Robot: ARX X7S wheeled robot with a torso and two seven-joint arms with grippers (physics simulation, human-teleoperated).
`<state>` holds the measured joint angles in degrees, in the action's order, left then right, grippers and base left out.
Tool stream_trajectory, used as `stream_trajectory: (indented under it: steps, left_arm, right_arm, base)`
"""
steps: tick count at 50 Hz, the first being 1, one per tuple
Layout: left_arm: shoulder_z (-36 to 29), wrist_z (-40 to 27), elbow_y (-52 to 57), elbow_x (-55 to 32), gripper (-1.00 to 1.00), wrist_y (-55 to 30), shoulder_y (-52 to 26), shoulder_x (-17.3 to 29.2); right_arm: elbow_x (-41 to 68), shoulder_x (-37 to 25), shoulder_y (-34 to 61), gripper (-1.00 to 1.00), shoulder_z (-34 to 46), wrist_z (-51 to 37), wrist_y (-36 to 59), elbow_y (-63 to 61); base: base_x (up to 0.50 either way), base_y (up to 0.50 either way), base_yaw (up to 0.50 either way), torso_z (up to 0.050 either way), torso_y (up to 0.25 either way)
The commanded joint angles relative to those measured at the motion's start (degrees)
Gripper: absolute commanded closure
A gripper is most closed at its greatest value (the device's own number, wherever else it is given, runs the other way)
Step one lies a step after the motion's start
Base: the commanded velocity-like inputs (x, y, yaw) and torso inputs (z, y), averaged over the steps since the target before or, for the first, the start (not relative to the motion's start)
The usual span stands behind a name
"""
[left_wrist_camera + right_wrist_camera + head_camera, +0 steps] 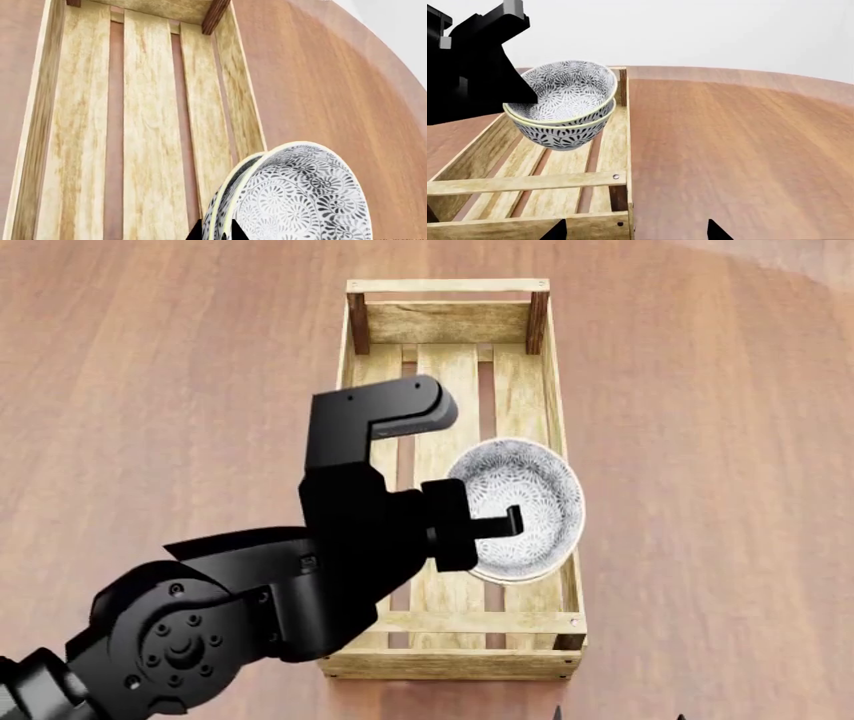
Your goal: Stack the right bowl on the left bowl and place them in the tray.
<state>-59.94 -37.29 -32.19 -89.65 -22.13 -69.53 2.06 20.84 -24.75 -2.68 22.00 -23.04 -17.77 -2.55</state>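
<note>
Fingers of the left gripper [514, 525] are clamped on the rim of the 2 nested bowls [564, 102], holding the stack tilted above the tray [558, 420], over its right side. Stacking looks done; lowering and letting go remain. Right gripper [634, 231] shows 2 tips spread apart, empty. Glossy patterned ceramic, pale rims; rough light-wood slats, dark posts.

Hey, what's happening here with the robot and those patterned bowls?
The left pincer is gripping the rim of two stacked bowls, one nested inside the other. It holds them in the air over the tray, tilted and not yet resting on the slats. The right pincer is open and empty, hanging back near the tray's near end. The stacking is done; setting them down remains.
</note>
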Motion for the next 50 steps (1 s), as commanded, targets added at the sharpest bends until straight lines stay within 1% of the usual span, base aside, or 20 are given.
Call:
stream_trajectory:
  steps: [1,11,16,21,26,29,34,40,50]
  left_arm:
    - [-0.73,3.65,-2.17,1.02,1.0,1.91,-0.79,-1.72]
    - [-6.48,6.54,-7.99,-3.16,1.0,5.33,-3.68,-1.97]
    - [-12.29,8.38,-11.75,-7.97,1.0,8.79,-6.24,-2.02]
    - [-21.09,10.15,-13.88,-15.21,1.0,13.16,-8.33,-2.04]
    - [-26.62,11.04,-13.36,-19.78,1.0,16.04,-9.89,-2.05]
    - [-28.72,11.37,-12.95,-21.28,1.0,17.24,-10.24,-2.05]
    - [-30.72,11.88,-12.66,-22.08,1.0,18.27,-10.42,-2.05]
    - [-31.28,12.08,-11.78,-21.32,1.0,18.46,-10.82,-2.05]
    - [-31.3,11.96,-11.56,-15.95,1.0,17.86,-9.35,-2.06]
  right_arm:
    - [-0.95,1.1,0.01,-1.0,-1.19,1.39,0.1,-0.1]
    - [-1.05,1.4,0.05,-1.0,-0.87,1.69,-0.42,0.82]
    - [-0.84,1.42,0.17,-1.0,-0.89,1.88,-0.61,1.34]
    - [-0.75,1.38,0.16,-1.0,-0.94,1.9,-0.78,1.5]
    - [-0.49,1.41,0.21,-1.0,-1.0,2.0,-0.94,1.79]
    - [-0.33,1.4,0.18,-1.0,-1.11,2.12,-1.27,2.04]
    - [-0.05,1.38,0.17,-1.0,-1.23,2.26,-1.61,2.31]
    - [0.1,1.41,0.22,-1.0,-1.2,2.32,-1.71,2.39]
    - [0.66,1.31,0.43,-1.0,-1.36,2.5,-1.86,2.74]
  base:
    - [0.0,0.0,0.0,0.0,0.0]
    - [0.0,0.0,0.0,0.001,0.0]
    - [0.0,0.0,0.0,0.0,0.002]
    - [0.0,0.0,0.0,0.0,0.0]
    - [0.0,0.0,0.0,0.0,0.002]
    - [0.0,0.0,0.0,0.0,0.0]
    - [0.0,0.0,0.0,0.0,0.0]
    - [0.0,0.0,0.0,0.002,0.002]
    - [0.0,0.0,0.0,0.0,0.0]
